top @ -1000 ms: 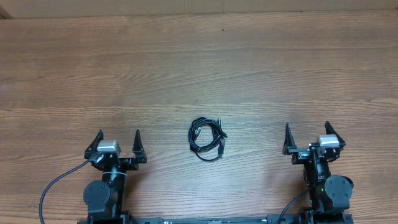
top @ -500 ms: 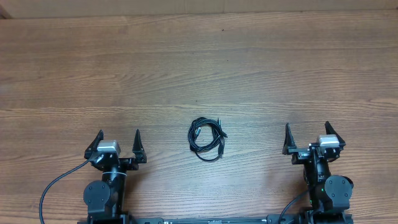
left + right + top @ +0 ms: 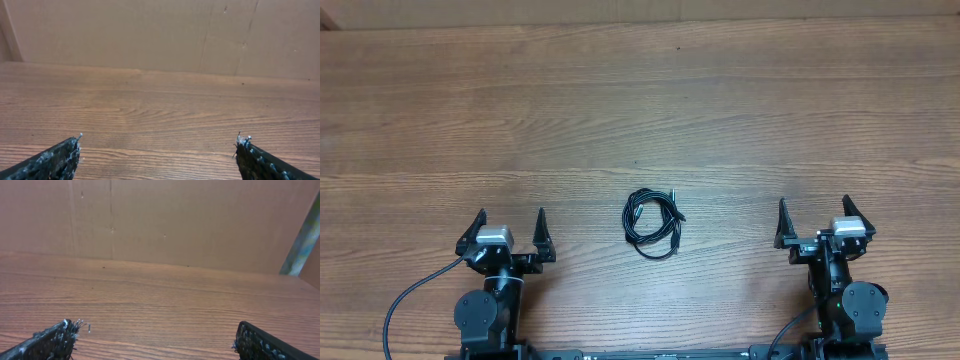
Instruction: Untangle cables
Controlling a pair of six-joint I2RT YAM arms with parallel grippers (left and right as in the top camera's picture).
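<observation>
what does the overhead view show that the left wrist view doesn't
Only overhead: the cables, one small coiled bundle, and the open right end effector. Only left wrist: the seamed face of a tan wall behind the table. Both: that wooden table and the open, empty left end effector.

right tool (image 3: 155, 327) spread wide, wooden table (image 3: 165, 292)

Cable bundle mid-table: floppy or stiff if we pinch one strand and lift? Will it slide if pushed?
The cables are thin cords in a loose coil, so likely floppy: lifting one strand would probably drag the rest up sagging. Probably very light, so a push should slide the whole coil over the smooth wood table.
</observation>
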